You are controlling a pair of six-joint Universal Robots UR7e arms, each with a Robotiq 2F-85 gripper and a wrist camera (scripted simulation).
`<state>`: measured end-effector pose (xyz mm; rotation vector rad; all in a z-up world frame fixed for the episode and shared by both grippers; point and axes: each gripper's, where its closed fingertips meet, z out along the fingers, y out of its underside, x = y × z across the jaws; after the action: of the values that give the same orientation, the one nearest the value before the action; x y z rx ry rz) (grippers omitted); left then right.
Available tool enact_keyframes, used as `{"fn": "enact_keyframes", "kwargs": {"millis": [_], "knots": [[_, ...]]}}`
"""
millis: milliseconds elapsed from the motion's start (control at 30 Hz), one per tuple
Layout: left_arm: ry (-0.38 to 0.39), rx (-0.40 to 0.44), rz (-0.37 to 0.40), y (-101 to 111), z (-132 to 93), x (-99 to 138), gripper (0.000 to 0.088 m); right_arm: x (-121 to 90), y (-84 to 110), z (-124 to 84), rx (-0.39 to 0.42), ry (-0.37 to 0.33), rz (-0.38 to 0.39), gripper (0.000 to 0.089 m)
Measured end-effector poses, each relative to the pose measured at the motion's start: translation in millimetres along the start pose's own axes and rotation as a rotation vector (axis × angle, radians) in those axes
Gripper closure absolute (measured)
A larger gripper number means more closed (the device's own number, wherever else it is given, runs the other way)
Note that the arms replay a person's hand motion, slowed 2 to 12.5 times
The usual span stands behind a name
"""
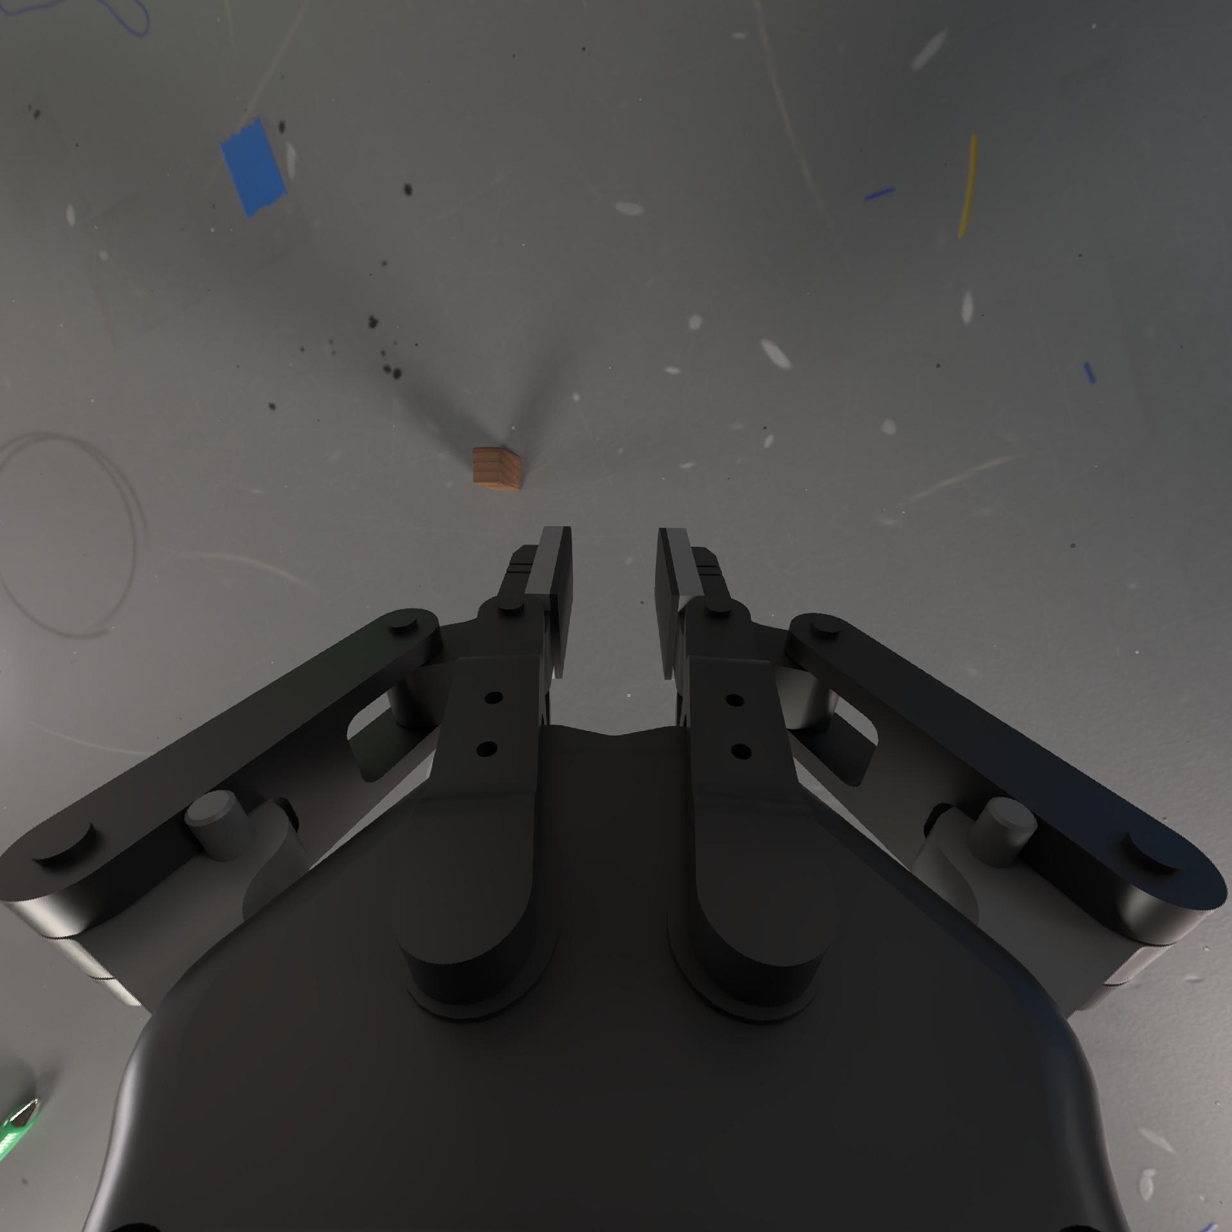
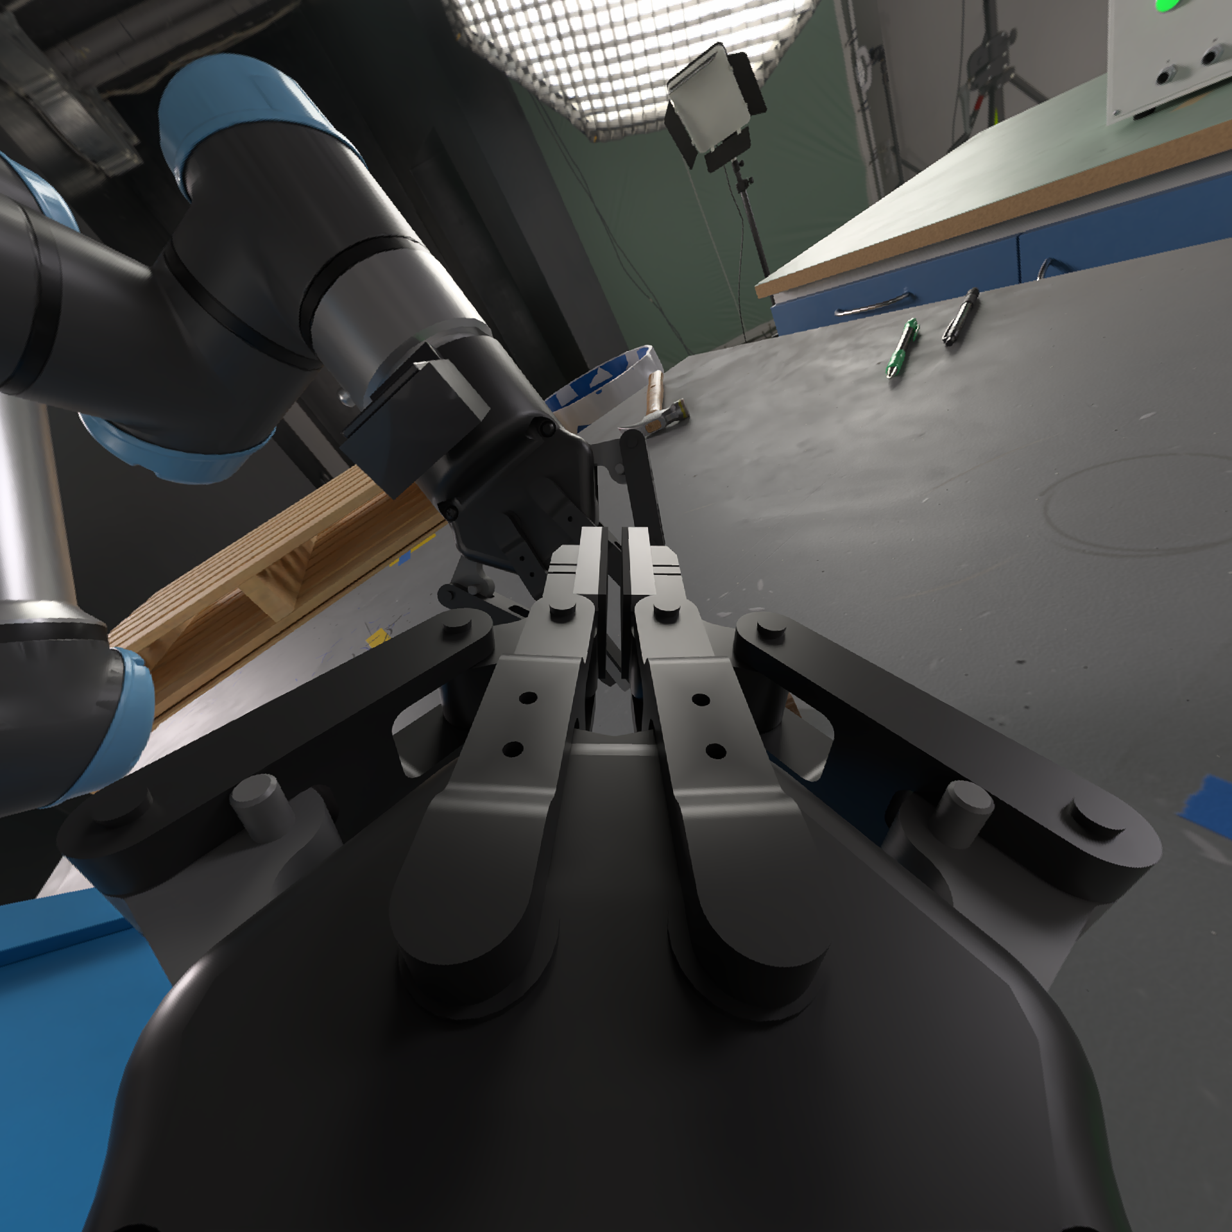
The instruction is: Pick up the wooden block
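One wooden block (image 1: 497,469) sits alone on the grey bench (image 1: 833,413), ahead of the left claw (image 1: 614,533) and a little to its left, not yet between the fingers. That claw's fingers stand apart with nothing between them; the right claw (image 2: 614,537) has its fingers drawn almost together, holding nothing. The main risk, as I judge it, is the sideways offset: a straight descent would bring the left finger down on the block's top or nudge it aside rather than straddle it. The block itself lies roughly square to the fingers, so they can close on its faces rather than its corners. Room is generous: the blue tape (image 1: 253,167) lies well apart, and the bench around the block is bare.
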<state>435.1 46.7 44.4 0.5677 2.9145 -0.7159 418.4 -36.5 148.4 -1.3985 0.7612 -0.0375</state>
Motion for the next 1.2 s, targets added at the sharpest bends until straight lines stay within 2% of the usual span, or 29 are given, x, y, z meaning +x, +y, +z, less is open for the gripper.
{"fn": "enact_keyframes", "kwargs": {"millis": [667, 1200], "knots": [[0.019, 0.030, -0.067, -15, 7, -29, 0.0653, 13, 16.1, -14, -0.012, 0.034, -0.007, 0.0856], [0.045, -0.058, -0.034, -12, 34, -46, 0.0655, 19, 25.0, -16, -0.011, 0.037, 0.003, 0.0856]]}}
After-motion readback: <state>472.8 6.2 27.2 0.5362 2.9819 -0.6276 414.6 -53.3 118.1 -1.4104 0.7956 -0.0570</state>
